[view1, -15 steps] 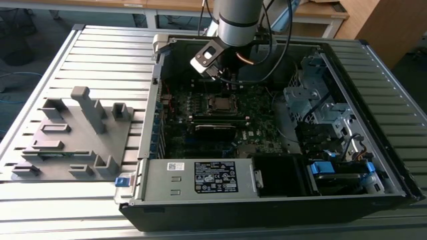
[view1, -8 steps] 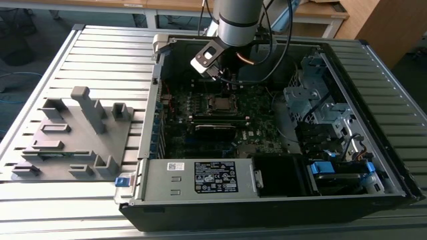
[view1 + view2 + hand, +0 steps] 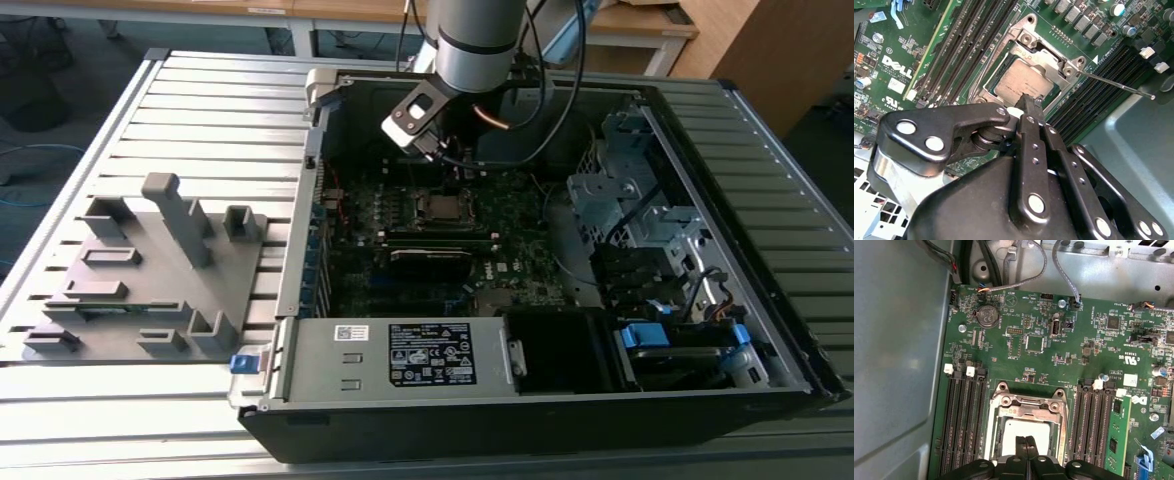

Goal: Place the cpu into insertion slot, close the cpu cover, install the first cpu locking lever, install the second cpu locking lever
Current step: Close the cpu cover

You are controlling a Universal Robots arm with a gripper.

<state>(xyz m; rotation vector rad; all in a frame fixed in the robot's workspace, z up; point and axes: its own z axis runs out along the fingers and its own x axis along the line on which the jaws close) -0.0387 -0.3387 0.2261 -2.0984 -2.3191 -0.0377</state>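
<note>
The cpu [image 3: 1019, 82] [image 3: 1026, 432] lies in the insertion slot [image 3: 438, 207] on the green motherboard, its dull silver top showing. The cpu cover [image 3: 1046, 56] [image 3: 1026, 404] lies flat around it as a metal frame. A thin wire locking lever [image 3: 1116, 86] sticks out free from the slot's corner. My gripper [image 3: 1030, 104] [image 3: 1025, 442] hangs just over the cpu's edge, shut, with nothing between its black fingers. Whether the tips touch the chip I cannot tell. In the exterior view the gripper [image 3: 458, 168] sits low inside the open computer case.
Long black memory slots [image 3: 961, 425] flank the slot on both sides, with a green card [image 3: 1116, 432] beside them. The grey case wall [image 3: 899, 350] stands close by. A power supply [image 3: 400, 355], a drive cage [image 3: 627, 200] and a grey fixture [image 3: 147, 270] are around.
</note>
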